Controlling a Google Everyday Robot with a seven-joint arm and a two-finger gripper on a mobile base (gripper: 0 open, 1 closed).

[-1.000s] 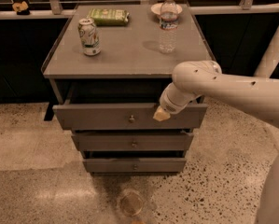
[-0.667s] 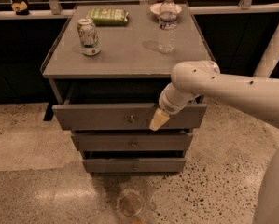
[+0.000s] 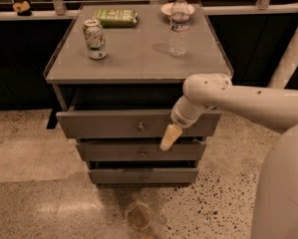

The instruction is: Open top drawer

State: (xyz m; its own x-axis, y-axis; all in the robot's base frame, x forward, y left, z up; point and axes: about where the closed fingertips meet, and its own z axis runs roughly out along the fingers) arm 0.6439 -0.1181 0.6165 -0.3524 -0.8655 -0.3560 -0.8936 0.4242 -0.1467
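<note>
1. Lowered within the last second: the gripper (image 3: 169,137), down the face of the top drawer (image 3: 103,124), from its upper half to its bottom edge. Now overlapping the seam above the middle drawer (image 3: 113,152).
2. No matching shift in the top drawer itself: pulled out by the same amount as before, front standing proud of the front edge of the bench (image 3: 138,59), with a dark gap showing behind it under the top.
3. Meaning for the task, as a judgement only: pull probably finished or close to it. Looks more like a retreat than a fresh tug. Hard to say how far open, with little of the inside on show.
4. Top drawer sitting directly under the bench's front edge, spanning nearly from the front left corner to the front right corner.
5. Knob (image 3: 140,126) at the middle of that front. Gripper to the right of the knob and lower, clearly apart from it, nearer the front right corner than the front left. Touching the drawer front or just before it: cannot tell.
6. Grip of the gripper: impossible to tell whether spread or pressed together. Not on the knob in any case.
</note>
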